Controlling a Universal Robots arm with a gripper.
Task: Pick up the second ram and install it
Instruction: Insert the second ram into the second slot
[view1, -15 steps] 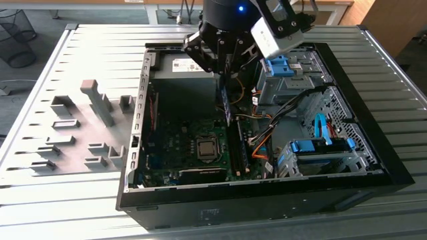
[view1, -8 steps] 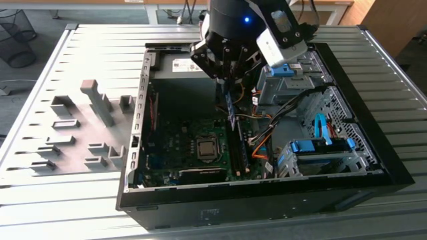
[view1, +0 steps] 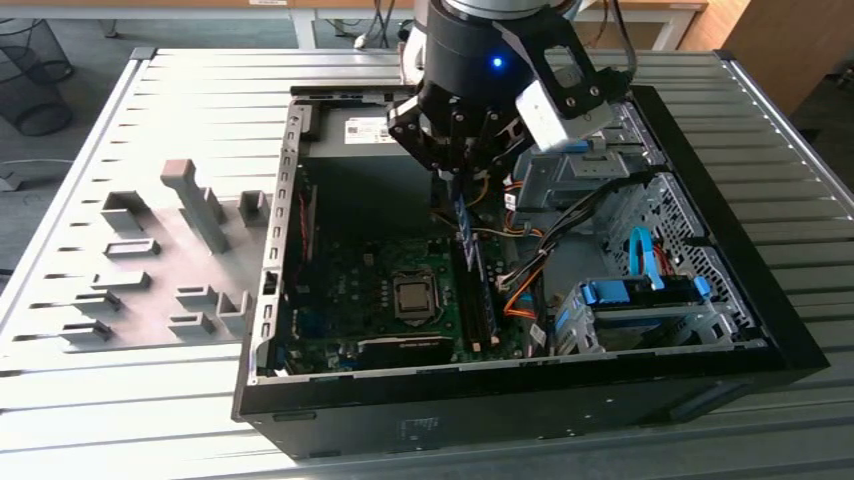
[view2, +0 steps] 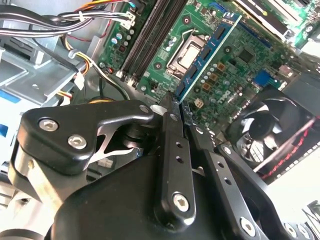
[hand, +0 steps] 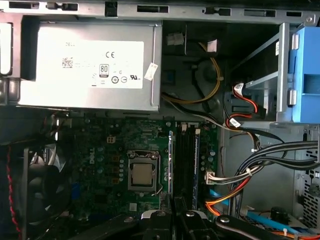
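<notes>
I've got the gripper clamped on the second ram, fingers pinching one end of the stick. In the second wrist view the stick runs out from the fingertips over the motherboard, hanging above the CPU socket side of the DIMM slots, not seated. In the exterior view the gripper is inside the PC case, above the slots' far end.

Risks, my guess: stick looks off-line w/ the slots, so pushing down now could land it on the socket edge or slot latch and bend or chip it. Grip is at one end only, so it may pivot under load. Can't tell if the notch lines up.

Room: slots are hemmed in. Cable bundle lies just beside them on the drive cage side, close enough to snag a finger. Socket on the other side sits low, more clearance there. PSU is beyond the slots' far end, w/ some gap. Fan well apart from the slots.
</notes>
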